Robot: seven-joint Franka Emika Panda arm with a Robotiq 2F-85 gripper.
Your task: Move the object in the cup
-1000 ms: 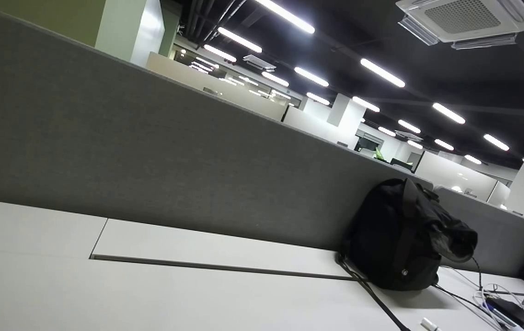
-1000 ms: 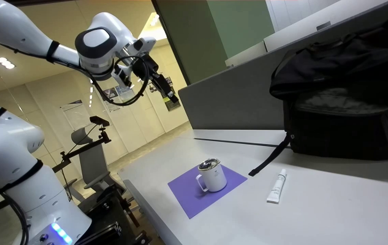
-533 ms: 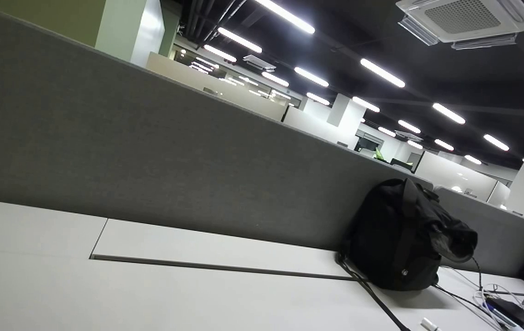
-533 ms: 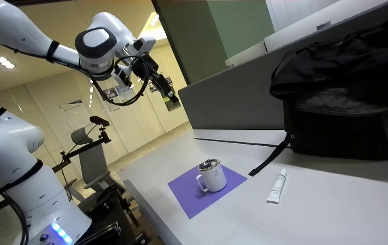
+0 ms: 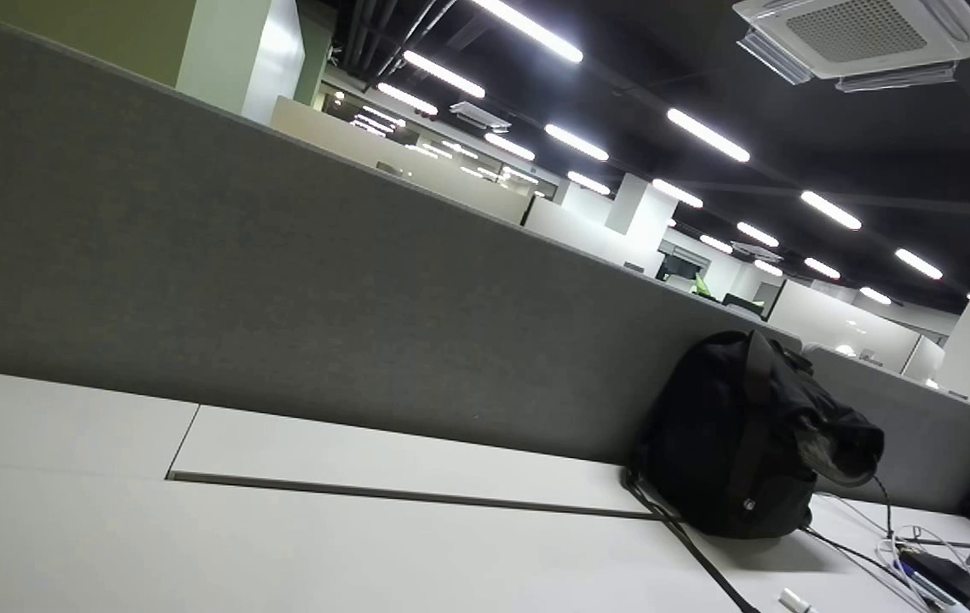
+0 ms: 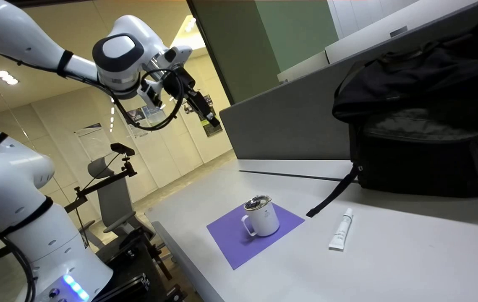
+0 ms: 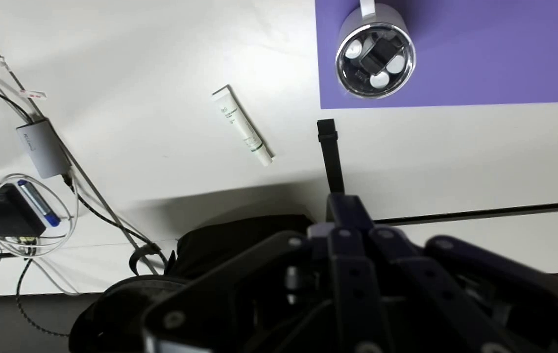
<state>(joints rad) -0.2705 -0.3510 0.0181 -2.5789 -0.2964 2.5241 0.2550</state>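
One white mug [image 6: 265,220] stands upright on a purple sheet [image 6: 239,253] on my bench [image 6: 411,260], its handle [image 7: 368,8] turned away from the bag [image 6: 423,126]. A clear lid [image 7: 364,73] is fitted; in the wrist view I see a dark piece [image 7: 380,55] across it and several pale round spots [image 7: 379,79]. I can't tell whether those spots are contents or only light on the lid, so what the mug holds I can't say. Outside it, the white tube [image 7: 242,122] lies flat on the bench, off the sheet, its cap [image 7: 263,156] toward the bag. The bag, black, stands by the grey partition [image 5: 323,281] in both exterior views, and I have no angle into it. From it a strap [image 6: 333,191] runs out over the bench and ends just beside the sheet, between mug and tube. On the tube's far side from the mug lies a grey adapter [image 7: 43,149]. My claw [image 7: 350,211] hangs well above all of this, tilted down toward the bench, its fingers drawn together and gripping nothing; mug and tube are both well apart from it.
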